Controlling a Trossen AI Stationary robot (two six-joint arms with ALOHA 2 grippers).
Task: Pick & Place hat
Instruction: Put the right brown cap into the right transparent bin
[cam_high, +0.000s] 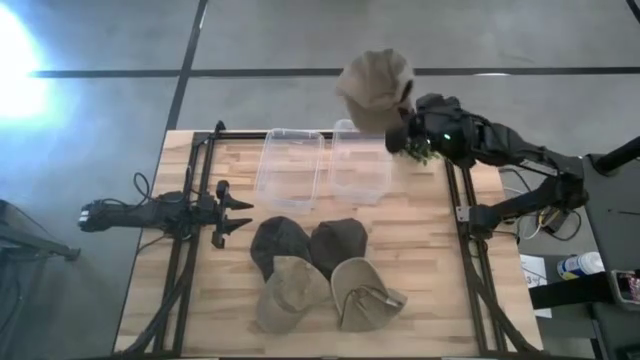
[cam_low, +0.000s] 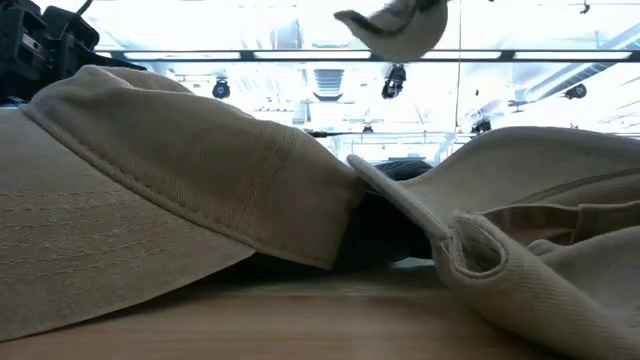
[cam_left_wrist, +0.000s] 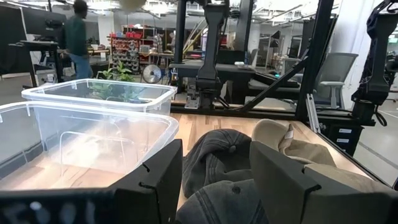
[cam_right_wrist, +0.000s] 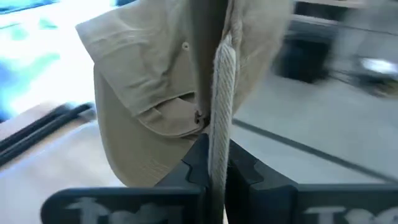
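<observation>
The high and right wrist views show the right gripper (cam_right_wrist: 211, 163) pinched tight on the tan hat (cam_right_wrist: 168, 81).

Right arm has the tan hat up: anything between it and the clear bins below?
Nothing visible. The right gripper holds the tan hat in shut jaws over the table's far edge, just beyond the right clear bin, which is open-topped.

Glare whitens the floor (cam_high: 20, 70); right wrist view seems motion-blurred.

The wooden table (cam_high: 420, 270) carries two clear bins (cam_high: 322, 165) — and four caps (cam_high: 320, 272).
</observation>
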